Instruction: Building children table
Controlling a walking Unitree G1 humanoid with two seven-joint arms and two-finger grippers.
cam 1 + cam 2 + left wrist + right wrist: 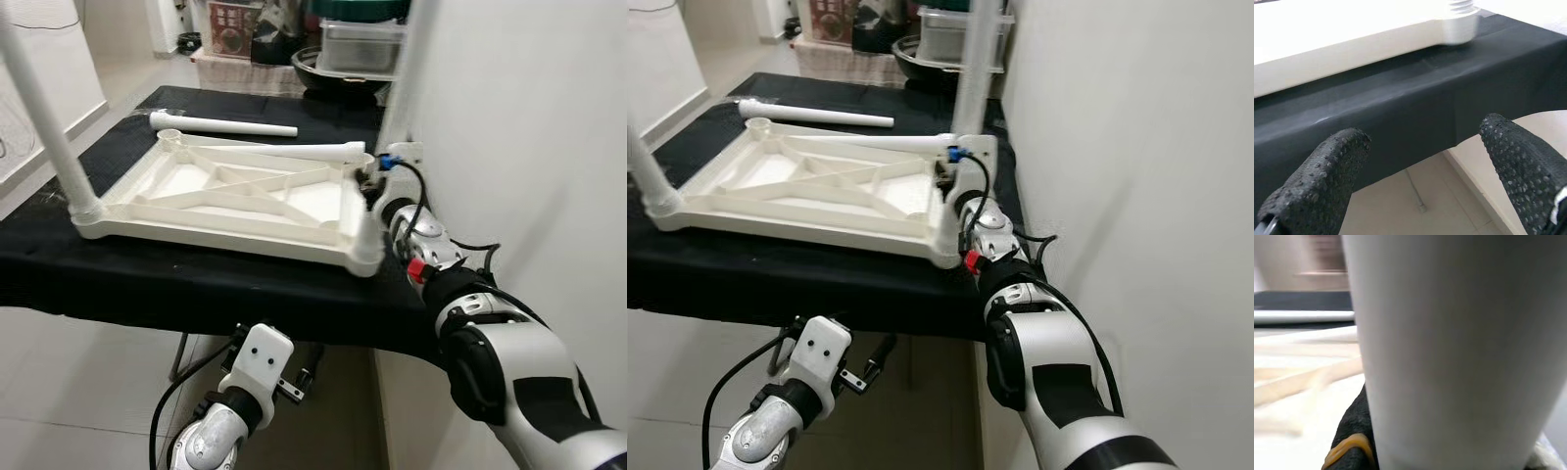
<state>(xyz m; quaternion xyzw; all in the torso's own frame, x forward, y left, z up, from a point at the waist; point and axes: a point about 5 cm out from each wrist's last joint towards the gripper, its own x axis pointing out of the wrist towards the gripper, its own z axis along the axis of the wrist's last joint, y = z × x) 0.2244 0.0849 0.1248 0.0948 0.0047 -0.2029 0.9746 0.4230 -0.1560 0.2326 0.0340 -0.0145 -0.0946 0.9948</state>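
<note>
Now right pincer [955, 181] grips upright leg [978, 69] on tabletop [813, 186]; left pincer [1420, 161] wide.

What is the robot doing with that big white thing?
It is building a little table. The white tabletop lies upside down on a black-covered bench. Two legs already stand up from its corners. The right claw is at the near right leg, which sits very close in the right wrist view. Another leg lies loose behind. The left claw hangs open in front of the bench edge.
</note>
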